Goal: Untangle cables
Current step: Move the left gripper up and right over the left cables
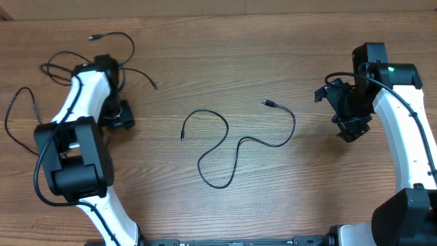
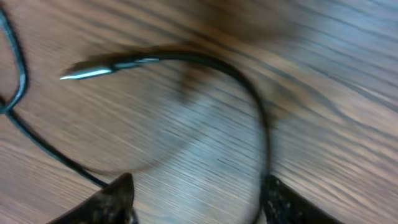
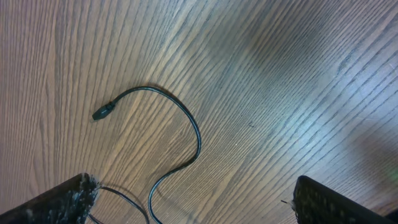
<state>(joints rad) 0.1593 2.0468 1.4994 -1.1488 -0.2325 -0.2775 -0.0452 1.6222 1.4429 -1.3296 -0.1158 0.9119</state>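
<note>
Tabletop (image 1: 225,61) of brown wood grain, black cable (image 1: 254,139) looped at centre

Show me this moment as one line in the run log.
left pincer: open over bunched cables | right pincer: open, empty | loose cable: lying mid-table

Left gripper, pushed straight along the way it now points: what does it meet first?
Probably the cable arching ahead of the left gripper, then the table; blur leaves depth unclear.

Matt, grained wood table (image 1: 225,61); smooth, faintly glossy black plastic cables (image 3: 198,142); shiny metal plug (image 2: 84,73) at ten o'clock.
</note>
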